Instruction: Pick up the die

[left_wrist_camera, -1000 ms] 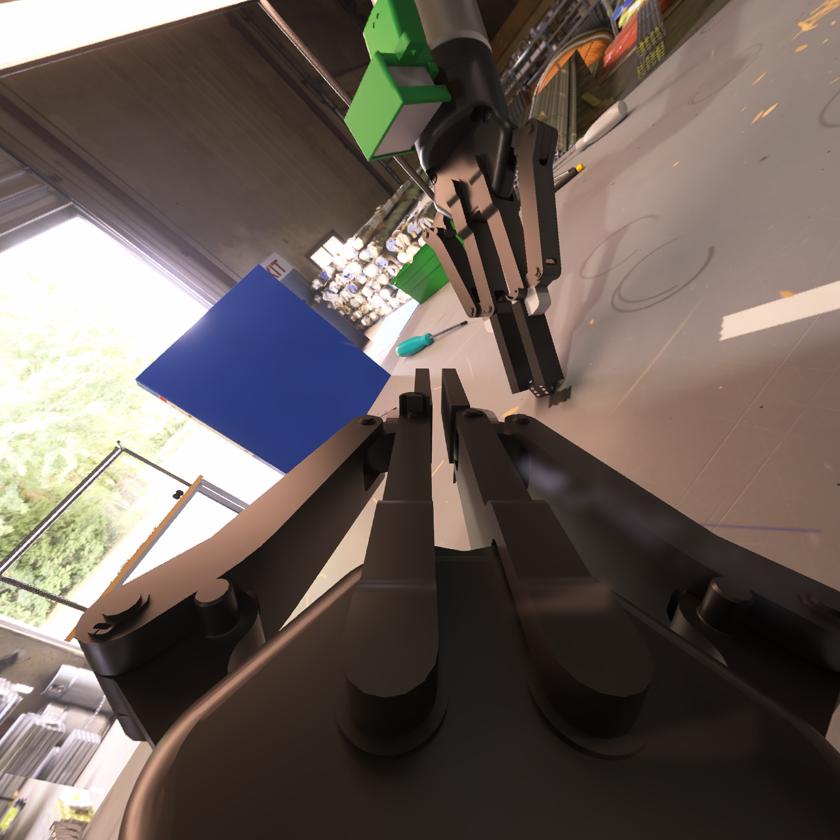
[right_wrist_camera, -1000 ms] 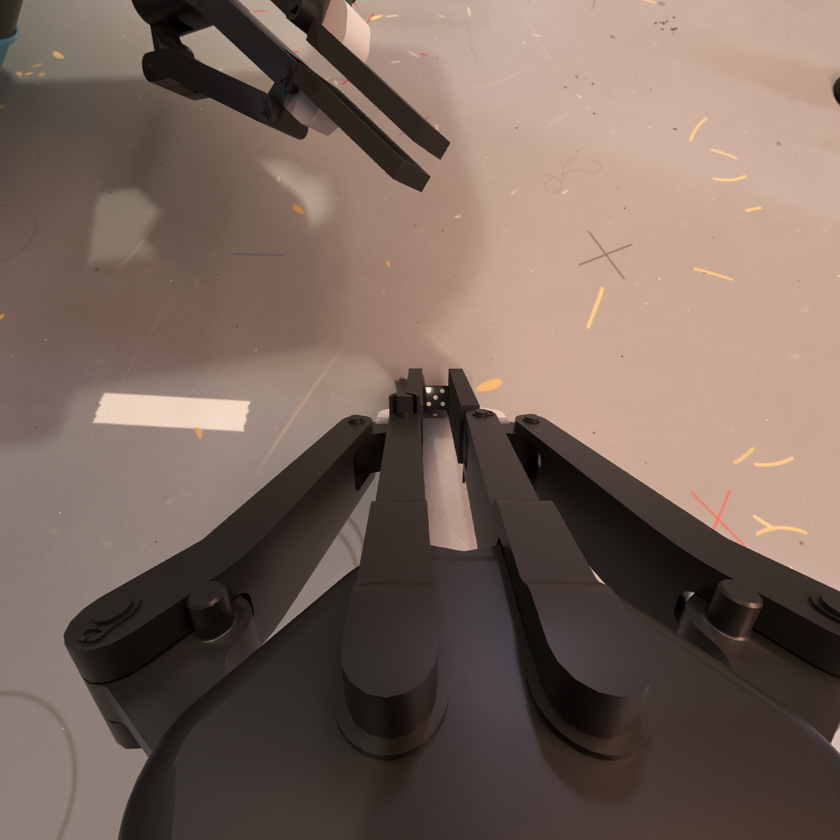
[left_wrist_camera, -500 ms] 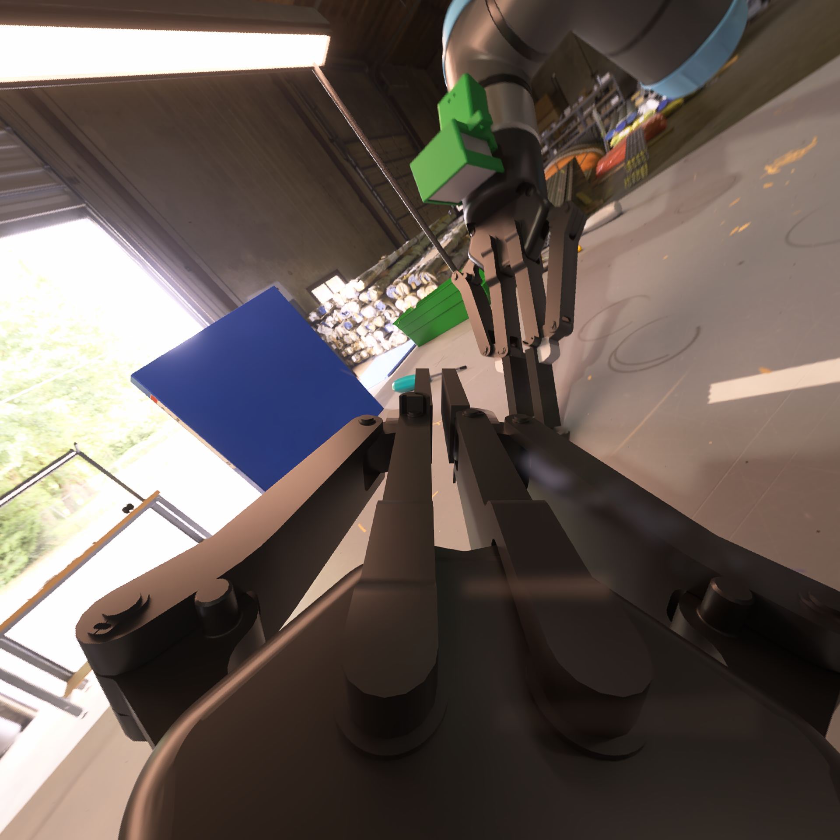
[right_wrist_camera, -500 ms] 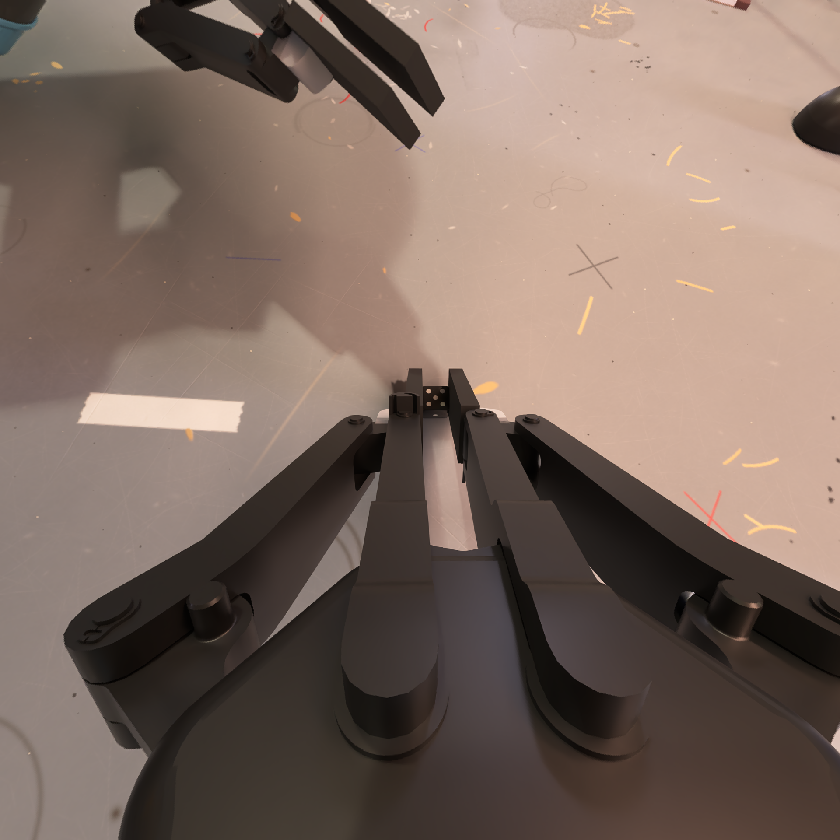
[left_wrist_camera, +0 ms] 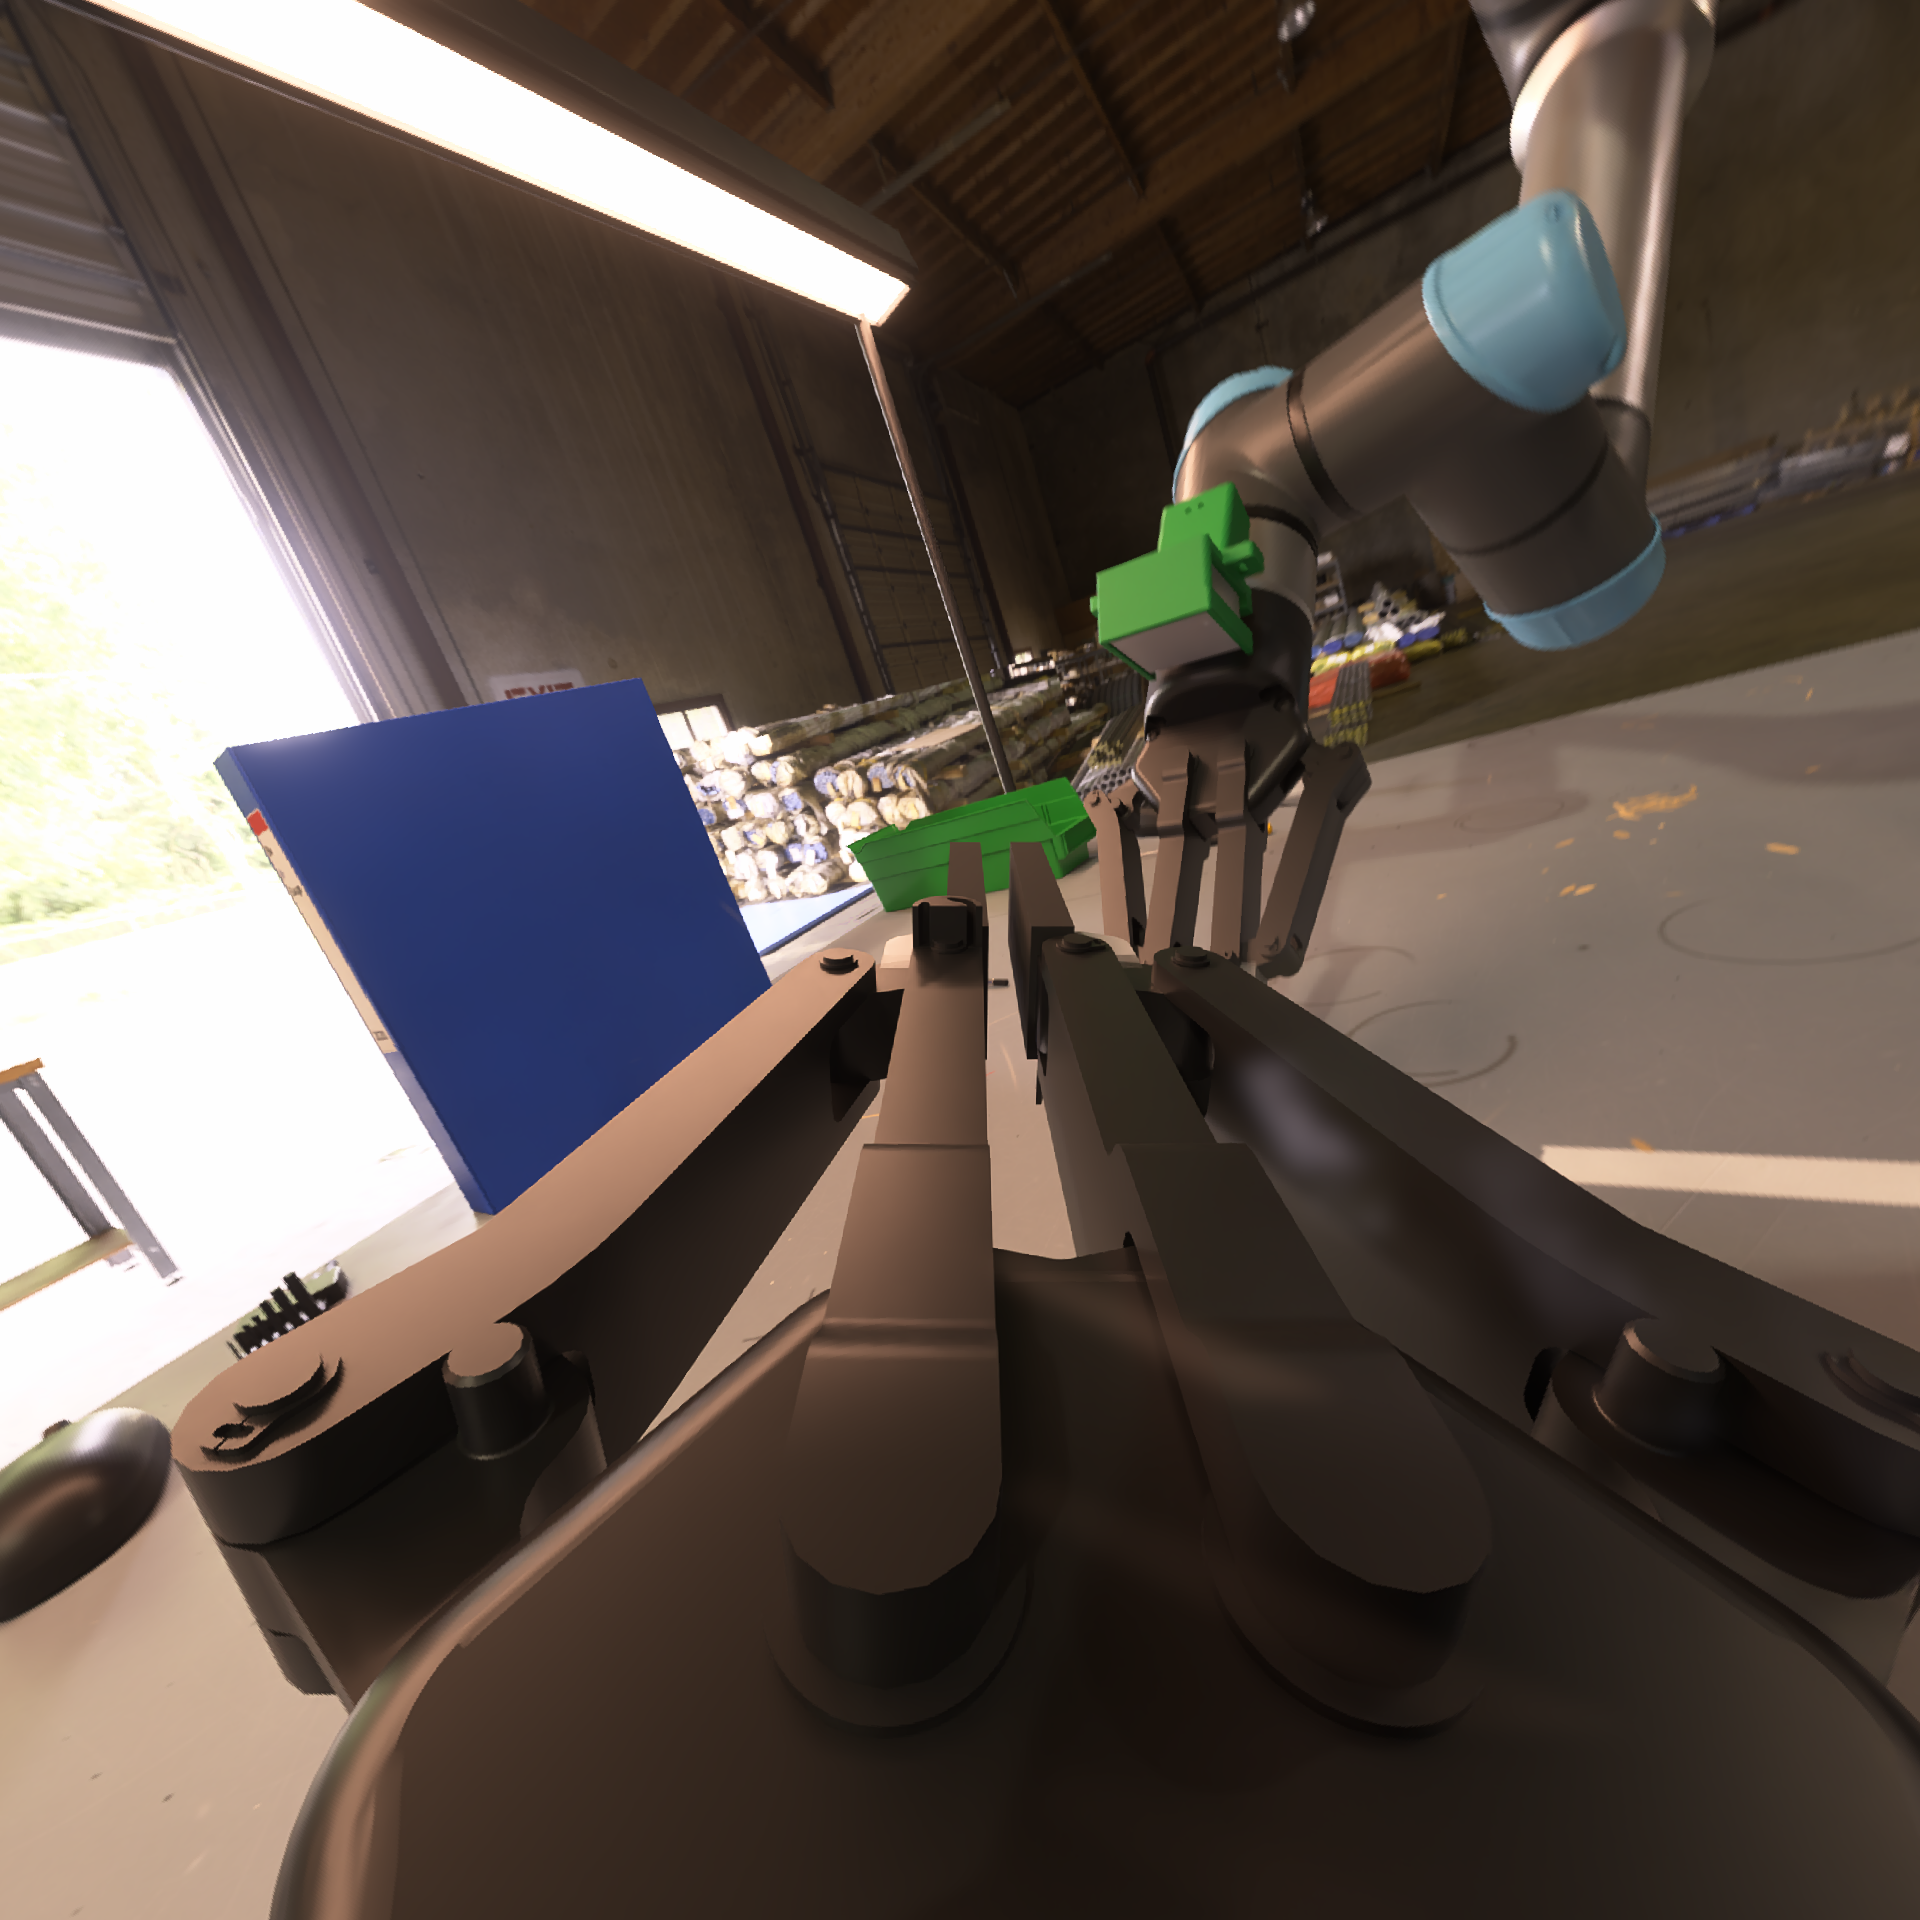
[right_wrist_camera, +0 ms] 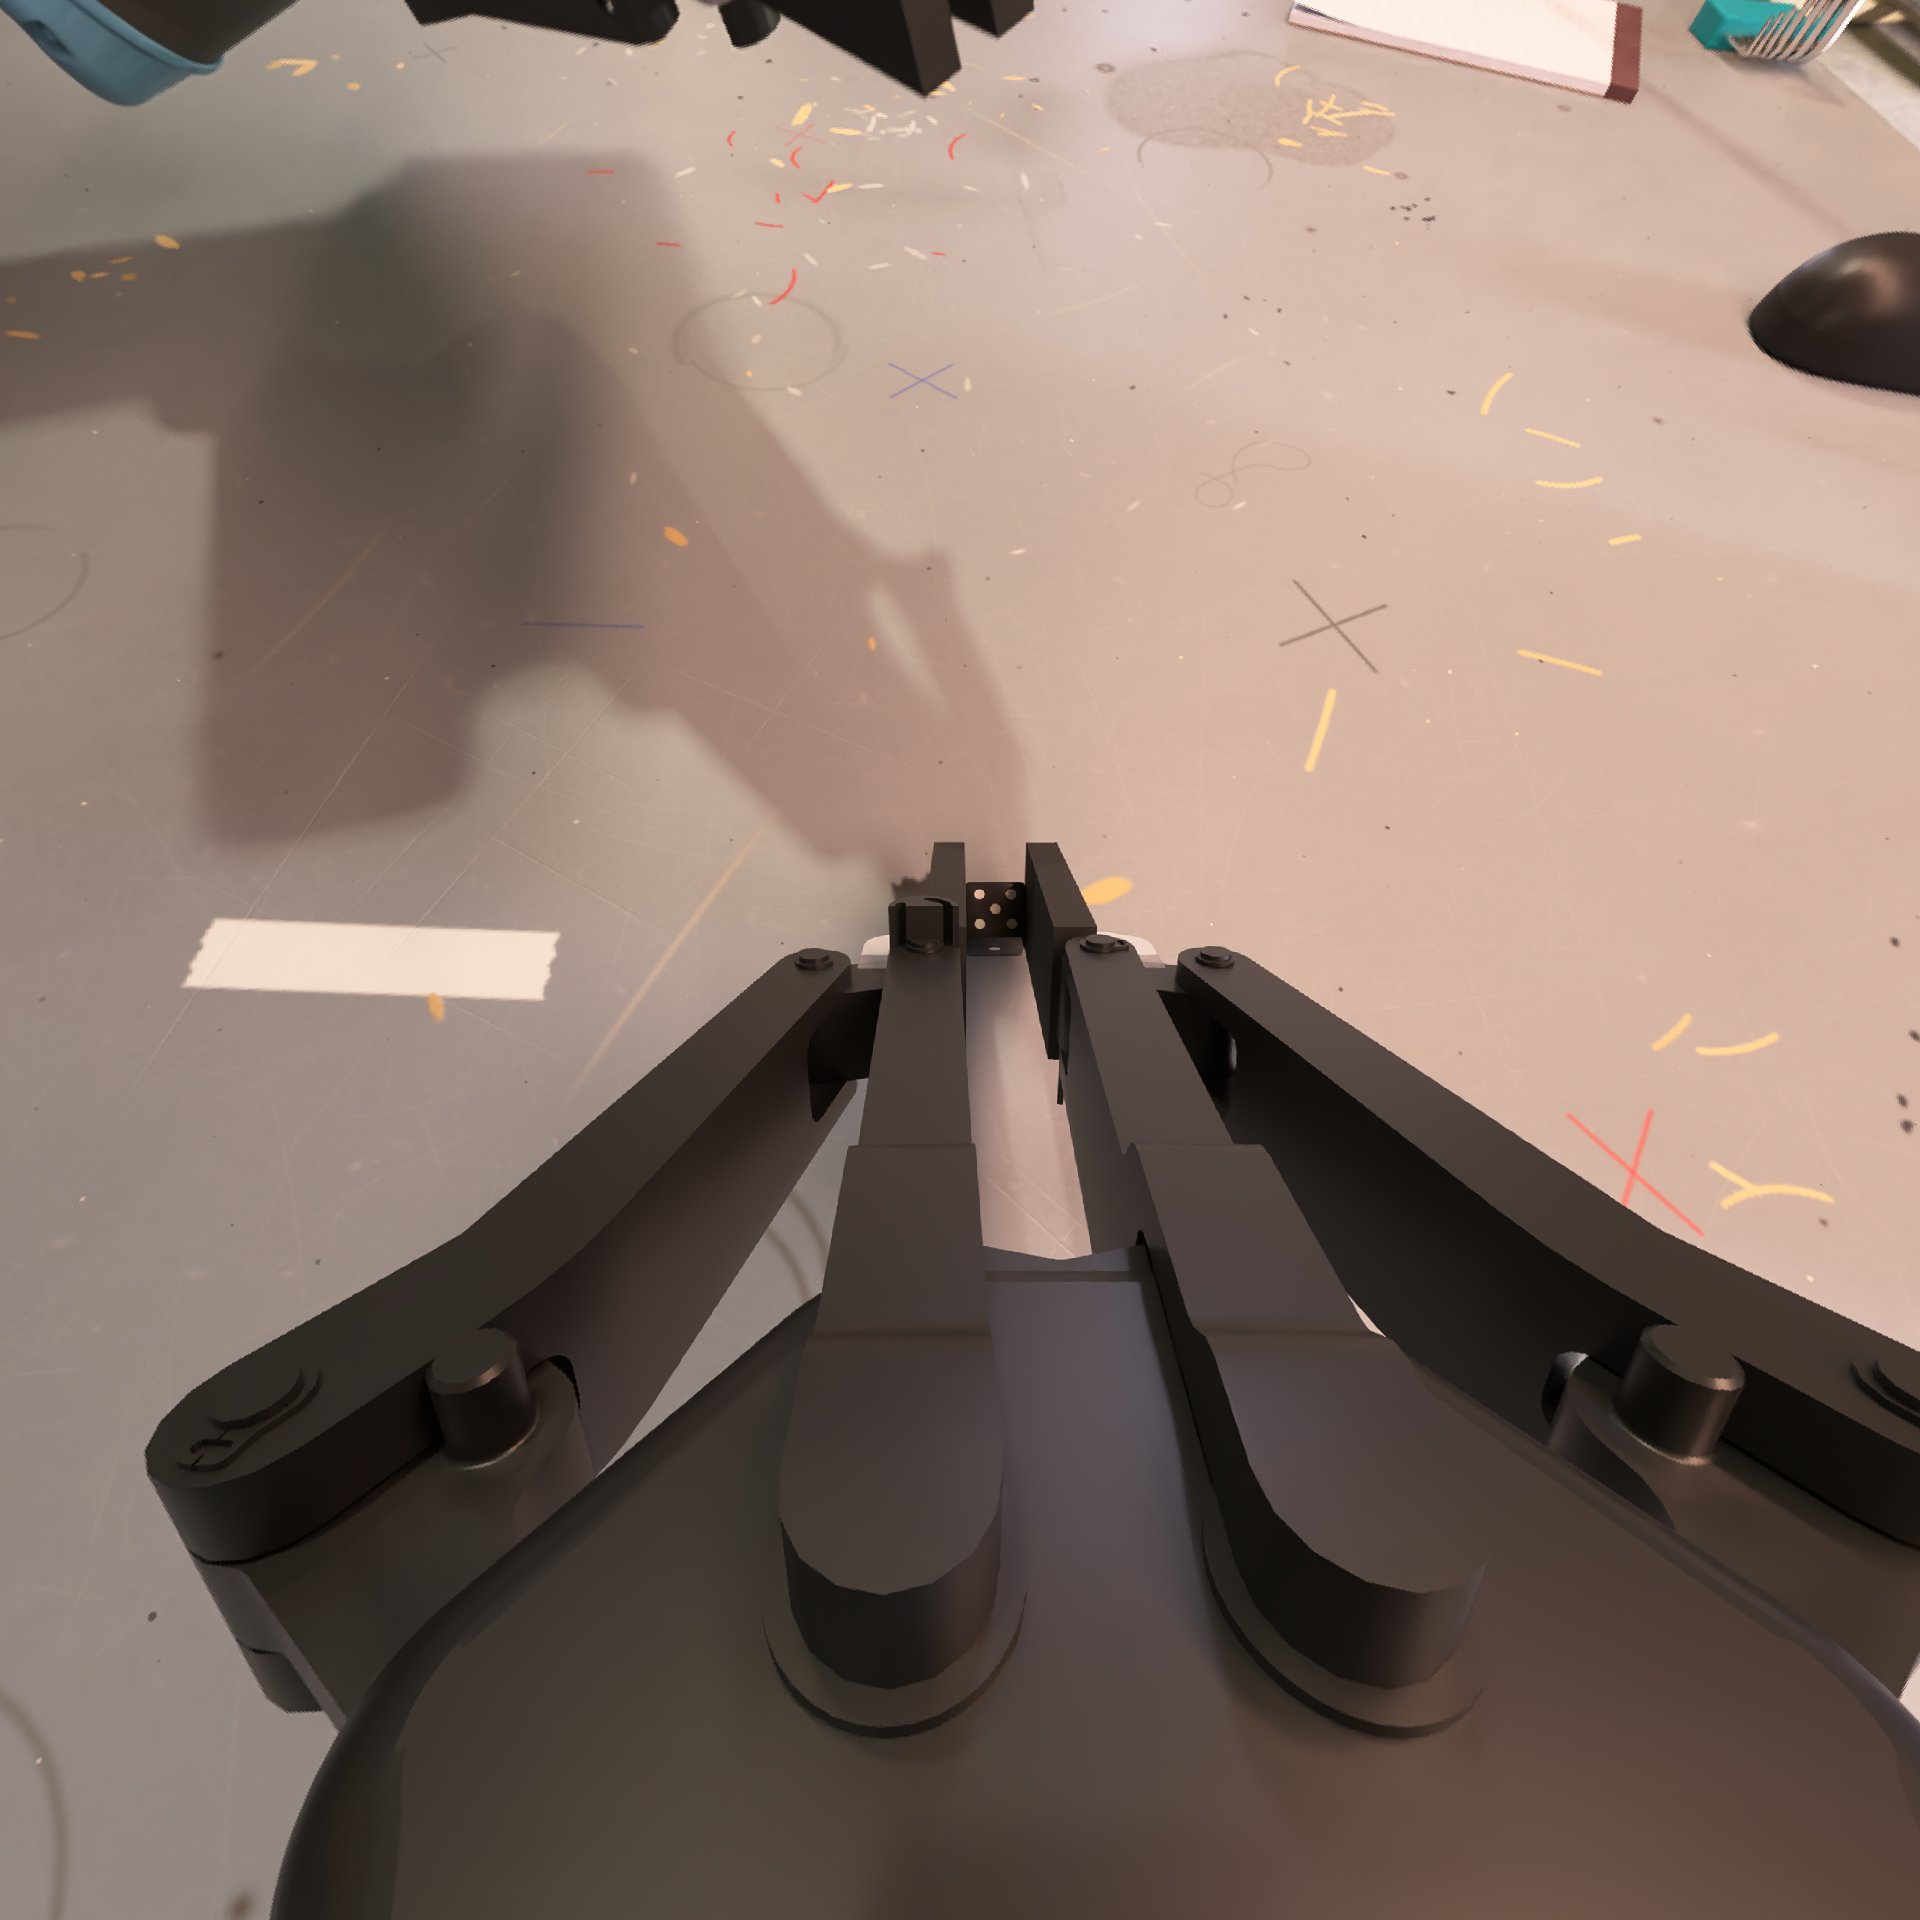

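Note:
The die (right_wrist_camera: pixel 995 914) is small and black with pale pips. My right gripper (right_wrist_camera: pixel 995 883) is shut on it at the fingertips, above the grey table (right_wrist_camera: pixel 1247 831). In the left wrist view the right gripper (left_wrist_camera: pixel 1205 914) hangs fingers-down from its arm, farther off, and its tips and the die are hidden behind my left linkage. My left gripper (left_wrist_camera: pixel 995 894) is shut with only a narrow gap and holds nothing. It shows at the top edge of the right wrist view (right_wrist_camera: pixel 904 42), well away from the die.
A blue board (left_wrist_camera: pixel 499 935) stands at the left and a green bin (left_wrist_camera: pixel 977 842) lies beyond the fingers. A black domed object (right_wrist_camera: pixel 1849 312), a notebook (right_wrist_camera: pixel 1475 42) and a white tape strip (right_wrist_camera: pixel 374 961) are on the table.
My left gripper has drawn back and away from the right gripper, nearly leaving the right wrist view. The right gripper stays shut on the die and sits at about the same height above the table.

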Motion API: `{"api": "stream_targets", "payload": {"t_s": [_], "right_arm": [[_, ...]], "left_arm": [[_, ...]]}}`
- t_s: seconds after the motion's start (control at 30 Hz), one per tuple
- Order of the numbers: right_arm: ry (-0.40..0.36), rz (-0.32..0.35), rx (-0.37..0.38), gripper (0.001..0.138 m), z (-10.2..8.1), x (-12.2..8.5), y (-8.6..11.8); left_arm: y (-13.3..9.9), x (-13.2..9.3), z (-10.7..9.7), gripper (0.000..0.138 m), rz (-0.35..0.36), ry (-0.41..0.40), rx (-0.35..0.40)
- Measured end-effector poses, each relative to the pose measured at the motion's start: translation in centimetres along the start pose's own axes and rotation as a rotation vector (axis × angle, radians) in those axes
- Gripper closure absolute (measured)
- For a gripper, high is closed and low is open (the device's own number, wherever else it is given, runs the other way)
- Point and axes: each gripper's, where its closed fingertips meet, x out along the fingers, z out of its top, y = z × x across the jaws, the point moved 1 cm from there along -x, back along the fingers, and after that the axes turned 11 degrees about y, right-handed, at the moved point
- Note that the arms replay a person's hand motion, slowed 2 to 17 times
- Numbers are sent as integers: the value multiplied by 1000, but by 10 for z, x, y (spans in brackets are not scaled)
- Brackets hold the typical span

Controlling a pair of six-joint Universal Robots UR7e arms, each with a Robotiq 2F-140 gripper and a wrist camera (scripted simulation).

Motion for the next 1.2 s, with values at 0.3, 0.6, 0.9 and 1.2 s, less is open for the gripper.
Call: {"api": "stream_targets", "payload": {"t_s": [0.3, 0.6, 0.9, 1.2], "right_arm": [[-2, -11, -3, 123, 0, 0, -1], [0, -19, -9, 123, 1, 1, -1], [-1, -21, -9, 123, 1, 1, -1], [-4, -28, -4, 123, 1, 1, -2]], "left_arm": [[25, 0, 18, 131, -44, -57, -155], [60, 9, 43, 131, -21, -61, -185], [113, 32, 66, 131, 90, 6, -102], [174, 63, 84, 131, 215, 81, -30]]}}
